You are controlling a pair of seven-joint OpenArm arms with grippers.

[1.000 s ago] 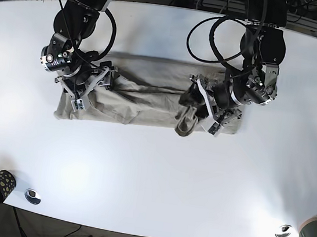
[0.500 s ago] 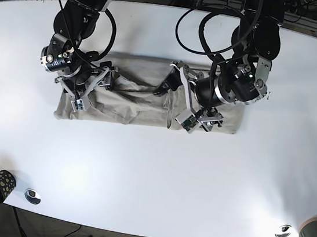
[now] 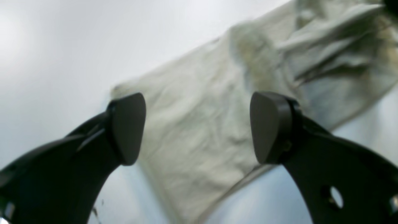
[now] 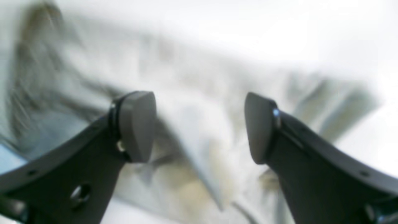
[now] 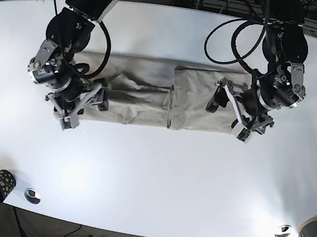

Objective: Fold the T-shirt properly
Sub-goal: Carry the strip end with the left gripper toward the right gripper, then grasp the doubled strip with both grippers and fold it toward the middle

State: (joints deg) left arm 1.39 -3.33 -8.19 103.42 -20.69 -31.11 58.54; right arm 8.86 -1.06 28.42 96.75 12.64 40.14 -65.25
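Note:
The pale khaki T-shirt (image 5: 144, 93) lies as a long wrinkled band across the white table (image 5: 151, 176), its right part doubled over with a fold edge near the middle. My left gripper (image 5: 229, 113) is open and empty, just above the doubled right part; in the left wrist view (image 3: 199, 127) the cloth (image 3: 199, 93) shows between the spread fingers. My right gripper (image 5: 82, 108) is open and empty over the shirt's left end; the right wrist view (image 4: 197, 124) is blurred, with cloth (image 4: 202, 77) under the spread fingers.
A black dotted cup (image 5: 0, 185) and a metal disc (image 5: 32, 196) sit at the table's front left. Another disc (image 5: 283, 231) and a grey pot (image 5: 314, 231) sit at the front right. Cables hang at the back edge.
My left gripper carried the shirt's right end leftwards, let it go as a flat flap, and moved back to the right, open. My right gripper rose slightly over the left end.

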